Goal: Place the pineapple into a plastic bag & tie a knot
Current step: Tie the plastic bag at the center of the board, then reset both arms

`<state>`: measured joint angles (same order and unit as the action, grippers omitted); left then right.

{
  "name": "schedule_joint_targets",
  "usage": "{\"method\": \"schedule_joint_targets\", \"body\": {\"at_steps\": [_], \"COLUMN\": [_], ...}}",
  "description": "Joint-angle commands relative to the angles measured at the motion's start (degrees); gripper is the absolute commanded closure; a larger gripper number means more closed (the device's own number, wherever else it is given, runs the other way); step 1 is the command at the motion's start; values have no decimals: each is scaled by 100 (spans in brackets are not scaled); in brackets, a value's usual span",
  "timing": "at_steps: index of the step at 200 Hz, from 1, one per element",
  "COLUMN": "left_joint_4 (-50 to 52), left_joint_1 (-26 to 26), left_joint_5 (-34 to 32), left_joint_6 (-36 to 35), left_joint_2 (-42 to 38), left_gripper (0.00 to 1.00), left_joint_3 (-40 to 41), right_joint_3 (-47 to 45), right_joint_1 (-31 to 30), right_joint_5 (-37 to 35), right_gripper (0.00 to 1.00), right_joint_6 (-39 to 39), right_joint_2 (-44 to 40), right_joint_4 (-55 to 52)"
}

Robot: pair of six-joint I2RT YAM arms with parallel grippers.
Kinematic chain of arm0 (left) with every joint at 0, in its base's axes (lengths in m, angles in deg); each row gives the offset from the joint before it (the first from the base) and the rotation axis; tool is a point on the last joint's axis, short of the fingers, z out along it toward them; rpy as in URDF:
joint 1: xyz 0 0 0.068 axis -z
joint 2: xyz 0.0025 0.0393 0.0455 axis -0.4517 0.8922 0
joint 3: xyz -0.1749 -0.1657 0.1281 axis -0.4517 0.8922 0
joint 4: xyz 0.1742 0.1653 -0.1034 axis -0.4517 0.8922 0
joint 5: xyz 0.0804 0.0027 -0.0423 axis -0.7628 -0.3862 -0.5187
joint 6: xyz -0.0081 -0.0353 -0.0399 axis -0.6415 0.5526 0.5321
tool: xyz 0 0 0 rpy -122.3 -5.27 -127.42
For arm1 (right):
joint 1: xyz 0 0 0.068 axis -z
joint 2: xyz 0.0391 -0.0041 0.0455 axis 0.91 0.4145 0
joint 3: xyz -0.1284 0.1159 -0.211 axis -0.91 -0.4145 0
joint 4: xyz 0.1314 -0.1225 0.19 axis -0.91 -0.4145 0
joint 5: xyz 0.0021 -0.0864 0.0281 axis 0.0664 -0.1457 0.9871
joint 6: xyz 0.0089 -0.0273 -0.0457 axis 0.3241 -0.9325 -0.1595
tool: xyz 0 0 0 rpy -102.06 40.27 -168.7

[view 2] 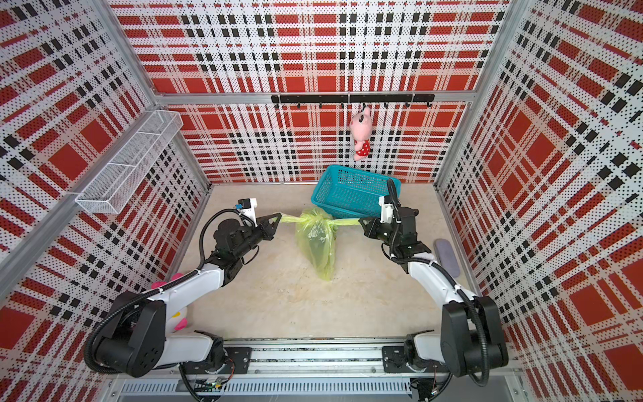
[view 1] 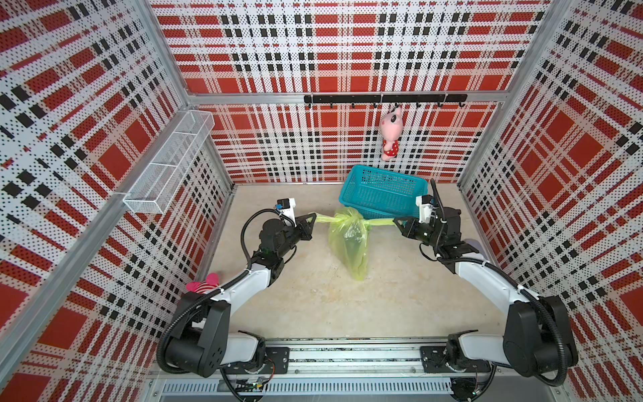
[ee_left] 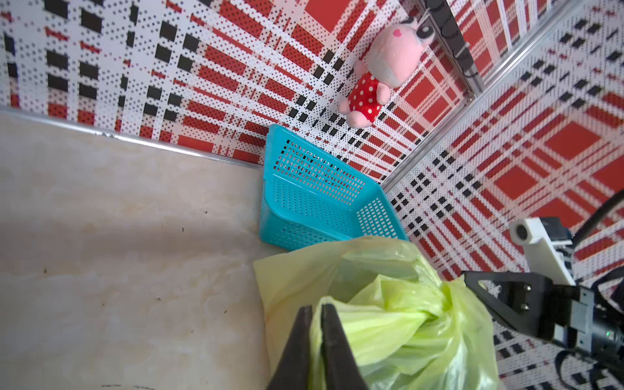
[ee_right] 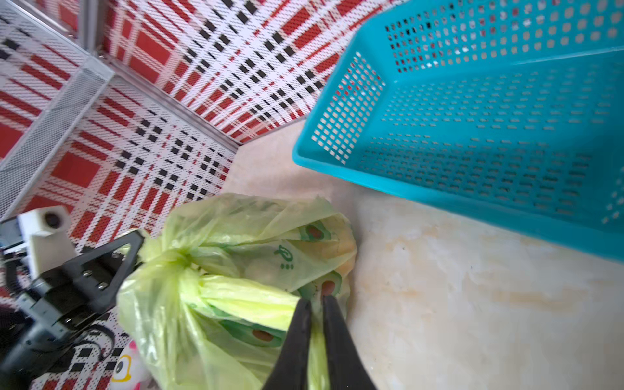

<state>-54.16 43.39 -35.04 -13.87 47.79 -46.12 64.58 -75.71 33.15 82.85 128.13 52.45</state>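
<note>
The yellow-green plastic bag [view 1: 348, 243] [view 2: 318, 243] lies mid-table in both top views, its avocado prints clear in the right wrist view [ee_right: 256, 334]. The knot [view 1: 342, 220] [ee_right: 179, 260] is a tight bunch at the bag's far end. One handle strip runs taut to each side. My left gripper [view 1: 315, 215] [ee_left: 316, 309] is shut on the left strip. My right gripper [view 1: 395, 221] [ee_right: 315, 300] is shut on the right strip. In both wrist views the jaws stand narrowly apart with plastic between them. The pineapple is hidden; only a dim bulk shows through the plastic.
A teal mesh basket [view 1: 382, 198] stands just behind the bag and the right gripper. A pink plush [view 1: 391, 135] hangs from a black hook rail [view 1: 382, 99]. A wire shelf [view 1: 167, 167] is on the left wall. Another plush [view 1: 205, 282] lies by the left arm, a grey pad [view 2: 447, 257] by the right wall.
</note>
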Motion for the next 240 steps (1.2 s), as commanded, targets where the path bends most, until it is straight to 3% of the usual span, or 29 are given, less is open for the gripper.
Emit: {"method": "schedule_joint_targets", "body": {"at_steps": [1,33,77,85,119,142,176,194,215,240], "left_joint_4": [-64,-84,-70,-64,22,53,-24,-223,-403,-958], "left_joint_1": [8,8,-154,-193,-721,-1068,-1305,-1369,-1458,-1503], "left_joint_5": [-74,-75,-203,-327,-1321,-1934,-3398,-4156,-4775,-5128], "left_joint_6": [-148,-157,-98,-63,45,107,-6,-117,-240,-581], "left_joint_2": [-221,-381,-746,-842,-1302,-1507,-1754,-1815,-1796,-1594], "left_gripper": [73,45,29,23,0,2,2,2,2,2], "left_joint_3": [-157,-198,-349,-355,-243,-6,719,1154,1576,2009], "right_joint_3": [223,166,228,208,106,-151,-684,-1384,-2259,-2567], "right_joint_1": [2,2,0,0,3,9,125,259,351,452], "right_joint_5": [326,-111,-783,-1021,-1918,-2763,-4810,-5580,-6154,-6396], "right_gripper": [75,40,11,0,0,0,0,0,0,0], "right_joint_6": [-227,-192,-502,-536,-567,-684,-789,-989,-1410,-1718], "right_joint_2": [-242,-484,-870,-951,-1269,-1522,-1739,-1867,-1906,-1565], "right_joint_4": [225,277,256,344,817,1055,821,1476,2618,2729]}}
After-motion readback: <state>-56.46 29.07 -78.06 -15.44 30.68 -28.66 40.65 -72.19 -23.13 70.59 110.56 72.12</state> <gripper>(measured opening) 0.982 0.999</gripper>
